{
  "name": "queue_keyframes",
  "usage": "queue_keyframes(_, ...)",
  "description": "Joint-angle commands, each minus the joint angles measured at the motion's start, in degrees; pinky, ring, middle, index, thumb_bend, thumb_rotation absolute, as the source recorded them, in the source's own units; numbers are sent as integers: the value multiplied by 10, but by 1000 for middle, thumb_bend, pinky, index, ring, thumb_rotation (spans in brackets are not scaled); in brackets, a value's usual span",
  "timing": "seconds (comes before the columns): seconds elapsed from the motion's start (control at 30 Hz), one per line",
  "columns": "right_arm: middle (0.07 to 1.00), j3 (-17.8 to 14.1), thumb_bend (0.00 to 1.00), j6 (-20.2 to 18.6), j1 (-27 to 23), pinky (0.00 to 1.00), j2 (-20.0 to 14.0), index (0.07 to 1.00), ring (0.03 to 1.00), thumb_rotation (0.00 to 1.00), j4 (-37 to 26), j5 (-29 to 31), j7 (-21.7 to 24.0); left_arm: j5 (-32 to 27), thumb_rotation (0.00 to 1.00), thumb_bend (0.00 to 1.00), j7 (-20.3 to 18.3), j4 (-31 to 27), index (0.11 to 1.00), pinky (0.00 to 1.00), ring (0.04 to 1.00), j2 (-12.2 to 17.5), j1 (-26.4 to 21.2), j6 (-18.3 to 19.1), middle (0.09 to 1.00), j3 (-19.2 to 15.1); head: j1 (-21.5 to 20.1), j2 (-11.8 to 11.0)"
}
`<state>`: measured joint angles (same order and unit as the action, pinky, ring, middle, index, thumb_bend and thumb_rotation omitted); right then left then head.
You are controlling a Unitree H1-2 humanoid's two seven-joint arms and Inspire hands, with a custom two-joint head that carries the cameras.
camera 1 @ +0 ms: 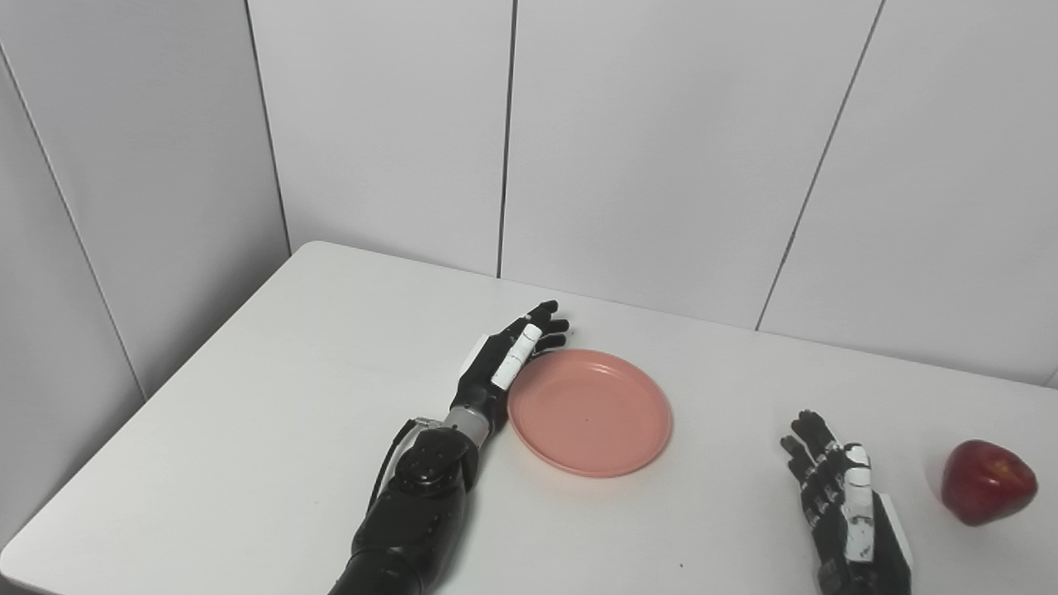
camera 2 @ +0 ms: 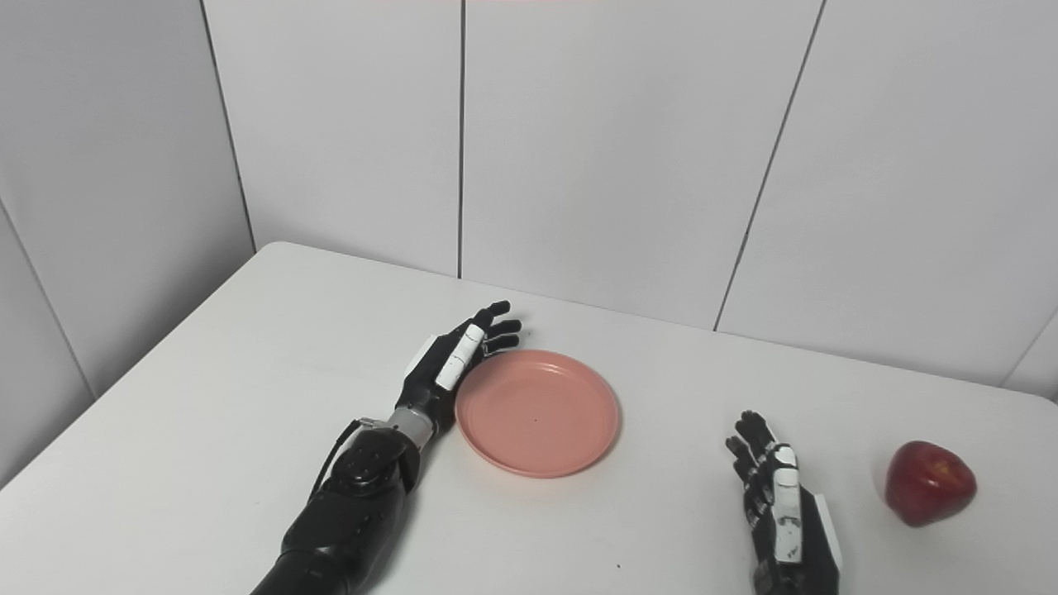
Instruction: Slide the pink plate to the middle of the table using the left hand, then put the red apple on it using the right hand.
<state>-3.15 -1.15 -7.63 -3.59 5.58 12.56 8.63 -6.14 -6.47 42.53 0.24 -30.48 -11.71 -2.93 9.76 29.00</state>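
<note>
A pink plate lies flat near the middle of the white table. My left hand is open, its fingers stretched out along the plate's left rim and touching it, holding nothing. A red apple stands on the table at the far right. My right hand is open and empty, flat near the table's front edge, between the plate and the apple and apart from both. The same scene shows in the right eye view, with the plate and the apple.
Grey wall panels stand right behind the table's far edge and along its left side. The table's left edge runs diagonally.
</note>
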Motion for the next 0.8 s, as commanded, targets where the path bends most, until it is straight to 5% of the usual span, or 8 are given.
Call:
queue_keyframes(0.0,934,6,877,-8,10,995,12,898,925,1000,7,2,-1,1,836,955,4,17,844,835,836,-20,38,-9,825,7,-1,0)
queue_keyframes(0.77,928,21,887,-11,8,985,26,903,914,1000,5,-11,-13,20,843,959,12,3,833,816,828,-25,47,-3,826,23,-52,7)
